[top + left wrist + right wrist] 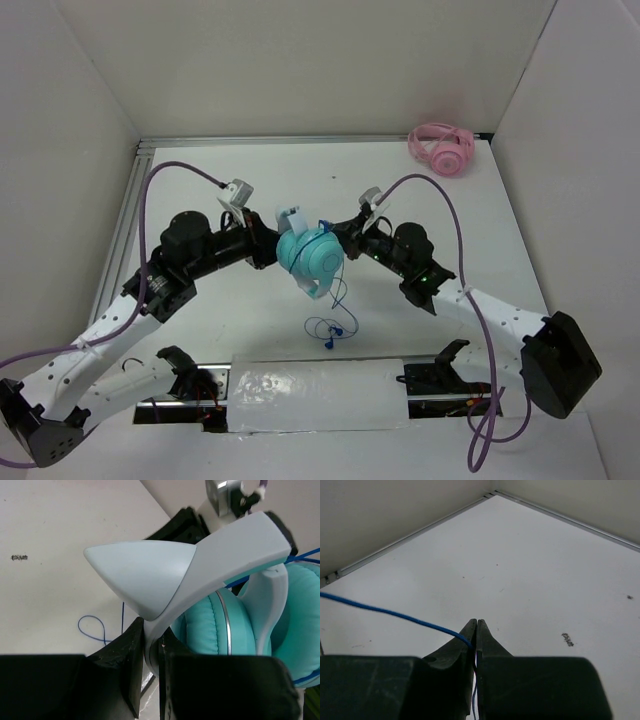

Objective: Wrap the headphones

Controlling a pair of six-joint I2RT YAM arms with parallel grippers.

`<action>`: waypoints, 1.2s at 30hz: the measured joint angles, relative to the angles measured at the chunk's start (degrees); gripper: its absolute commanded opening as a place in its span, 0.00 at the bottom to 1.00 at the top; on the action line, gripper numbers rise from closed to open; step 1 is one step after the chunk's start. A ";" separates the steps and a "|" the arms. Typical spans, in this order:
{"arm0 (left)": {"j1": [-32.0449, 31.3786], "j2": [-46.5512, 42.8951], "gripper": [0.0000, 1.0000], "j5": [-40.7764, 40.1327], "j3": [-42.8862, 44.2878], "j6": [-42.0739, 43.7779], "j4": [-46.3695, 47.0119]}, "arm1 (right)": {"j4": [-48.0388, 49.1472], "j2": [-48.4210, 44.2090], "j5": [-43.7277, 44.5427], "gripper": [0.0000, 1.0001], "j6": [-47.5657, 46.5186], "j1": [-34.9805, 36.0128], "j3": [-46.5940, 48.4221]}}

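Note:
The teal headphones (310,255) hang above the middle of the table between both arms. My left gripper (272,248) is shut on their white-grey band (235,545), which sits pinched between the jaws of the left gripper (152,630), and a teal ear cup (210,630) fills the right of that view. From the right side, my right gripper (335,232) is shut on the thin blue cable (395,613), which runs in from the left and passes between the closed tips of the right gripper (476,622). The rest of the cable (335,325) dangles down in loops to the table, with the blue earbuds (330,343) at its end.
Pink headphones (442,148) lie in the back right corner. White walls close in the table on three sides, with a metal rail (300,138) along the back. A white wrapped bar (320,392) lies across the near edge between the arm bases.

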 measured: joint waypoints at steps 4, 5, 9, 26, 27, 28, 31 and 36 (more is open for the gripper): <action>-0.04 0.20 0.00 -1.66 1.20 -2.80 1.27 | 3.56 3.32 -1.75 0.06 1.60 3.21 -0.63; -0.04 0.55 0.00 -1.79 2.60 -3.15 1.38 | 4.24 4.57 -2.01 0.06 1.77 3.82 -0.61; -0.04 4.15 0.00 -3.37 11.23 -4.20 1.16 | 5.73 11.61 -4.98 0.06 2.54 6.51 0.74; -0.24 21.55 0.00 -32.20 41.51 -13.07 -14.49 | 20.68 25.09 -16.35 0.00 10.19 14.95 -3.37; -0.20 22.80 0.00 -33.77 42.42 -14.14 -15.74 | 20.79 24.96 -15.63 0.00 10.73 15.93 -4.48; 0.11 23.78 0.00 -35.01 43.06 -15.15 -16.92 | 20.41 24.76 -14.88 0.00 11.02 16.90 -5.25; 1.49 27.34 0.00 -36.72 44.94 -19.41 -21.90 | 18.01 23.12 -9.84 0.00 11.63 21.07 -6.10; 3.08 33.48 0.00 -39.71 47.08 -26.49 -29.44 | 10.86 20.50 -1.36 0.00 11.85 25.70 -3.76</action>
